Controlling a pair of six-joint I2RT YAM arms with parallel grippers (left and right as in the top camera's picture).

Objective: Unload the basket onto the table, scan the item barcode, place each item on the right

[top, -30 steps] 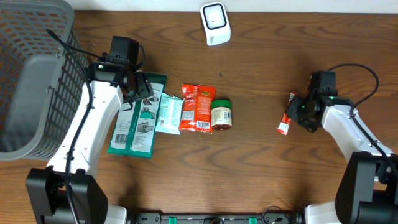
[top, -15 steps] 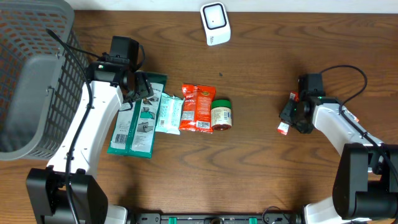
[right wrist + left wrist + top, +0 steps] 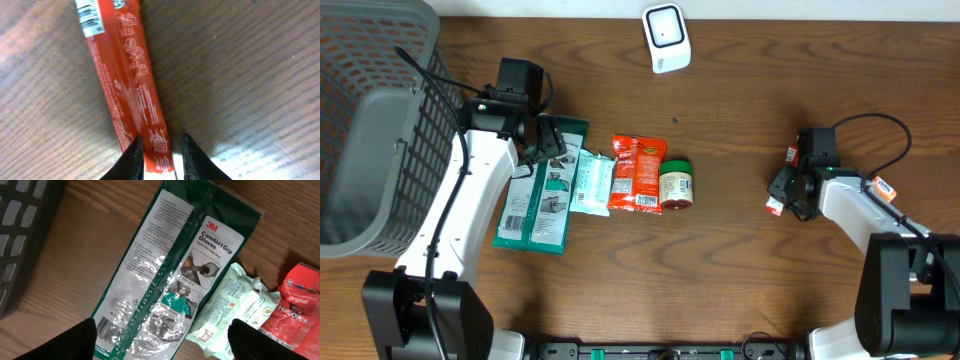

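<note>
A thin red stick packet (image 3: 127,80) lies lengthwise in the right wrist view, with a barcode near its far end. Its near end sits between the fingers of my right gripper (image 3: 161,144), which is still part open. From overhead, that gripper (image 3: 788,188) is at the table's right with the red packet (image 3: 776,204) poking out to its left. The white scanner (image 3: 666,38) stands at the back centre, well away from the packet. My left gripper (image 3: 548,140) hangs open over the top of a green glove pack (image 3: 170,275), holding nothing.
A row of goods lies left of centre: the green glove pack (image 3: 542,190), a pale mint packet (image 3: 590,182), red snack bags (image 3: 637,172) and a small jar (image 3: 675,186). A grey mesh basket (image 3: 370,120) fills the far left.
My right gripper's fingers are closing in on the red packet, and its wrist has turned and shifted slightly left. The left arm has not moved.
</note>
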